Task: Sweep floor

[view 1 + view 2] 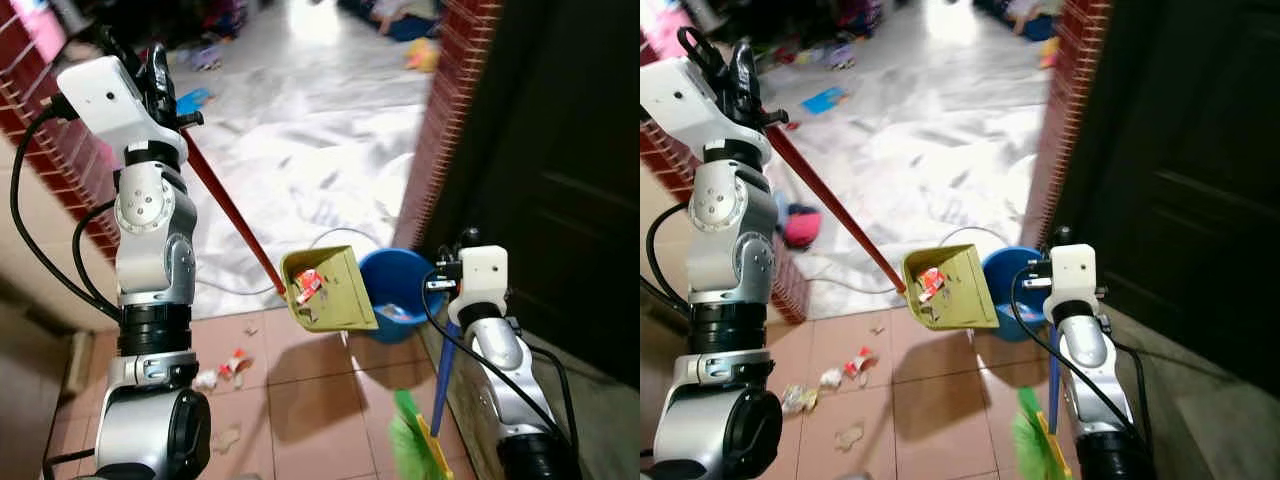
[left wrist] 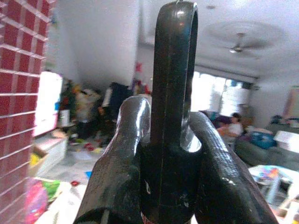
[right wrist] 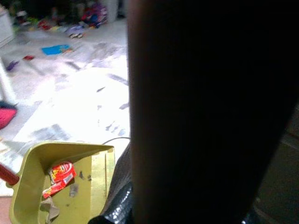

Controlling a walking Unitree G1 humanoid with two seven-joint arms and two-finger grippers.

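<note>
Left gripper: raised high, fingers pinched around the top of the red handle.
Dustpan: yellow, held tilted in the air beside the blue bucket, a red wrapper inside.
Right gripper: low by the dark door, at the blue broom stick; finger spread cannot be told.
Broom: green bristles near the tiled floor.
Floor: scraps lie left of the dustpan.
Left wrist view: a black hanging loop on the handle's end, a person seated far off.
</note>
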